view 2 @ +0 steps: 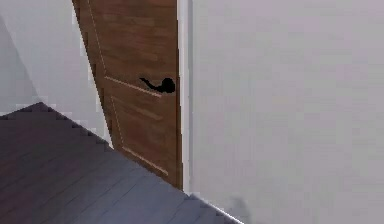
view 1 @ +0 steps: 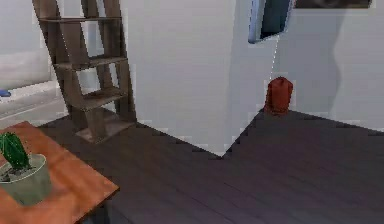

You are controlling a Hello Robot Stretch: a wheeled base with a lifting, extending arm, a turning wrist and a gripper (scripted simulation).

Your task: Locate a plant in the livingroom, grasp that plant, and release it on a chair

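A small green cactus-like plant [view 1: 14,150] in a pale grey pot [view 1: 27,180] stands on an orange-brown wooden table [view 1: 75,185] at the forward view's lower left corner.
A dark wooden ladder shelf [view 1: 88,65] leans by a white wall corner [view 1: 225,100]. A pale sofa [view 1: 25,95] sits at far left. A red-orange container [view 1: 279,95] stands on the dark floor by the far wall. In the arm side view, a brown door [view 2: 135,85] with a black handle [view 2: 160,85] is close.
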